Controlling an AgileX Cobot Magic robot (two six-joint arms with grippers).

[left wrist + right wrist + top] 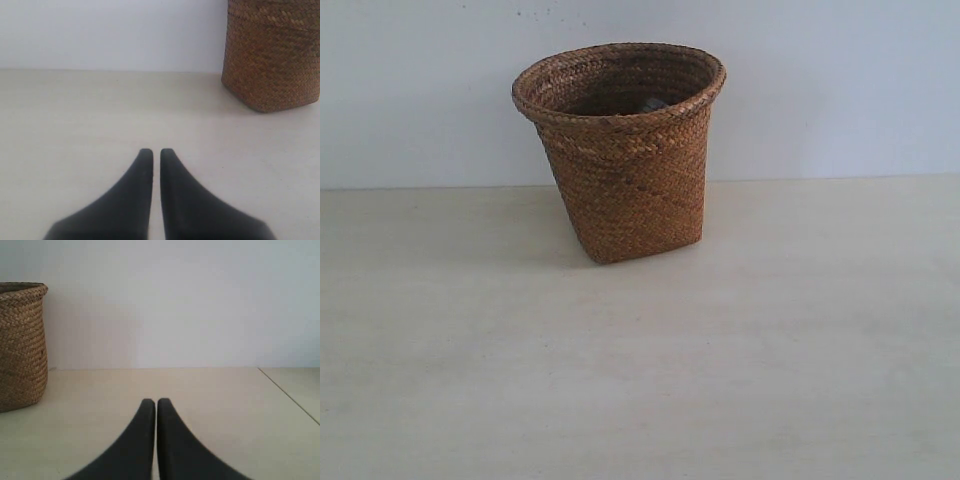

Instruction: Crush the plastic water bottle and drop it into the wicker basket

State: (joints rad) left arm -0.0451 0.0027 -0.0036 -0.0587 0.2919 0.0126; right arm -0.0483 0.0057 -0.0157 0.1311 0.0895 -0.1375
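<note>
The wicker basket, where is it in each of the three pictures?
Exterior view: the wicker basket stands whole in the upper middle, on the table.
Left wrist view: upper right corner of the picture, only its body and base, rim cut off.
Right wrist view: left edge of the picture, rim and side showing.
Shared landmark: the line where the table meets the white wall.

Exterior camera: off my arms, slightly above the table (640,400), facing the white wall (420,90); wicker basket (625,150) centred, whole. Left wrist camera: low over the tabletop, sighting past my left pincer (151,154) toward that wall. Right wrist camera: lower, nearly level, past my right pincer (152,402). All three share basket, table, wall.
</note>
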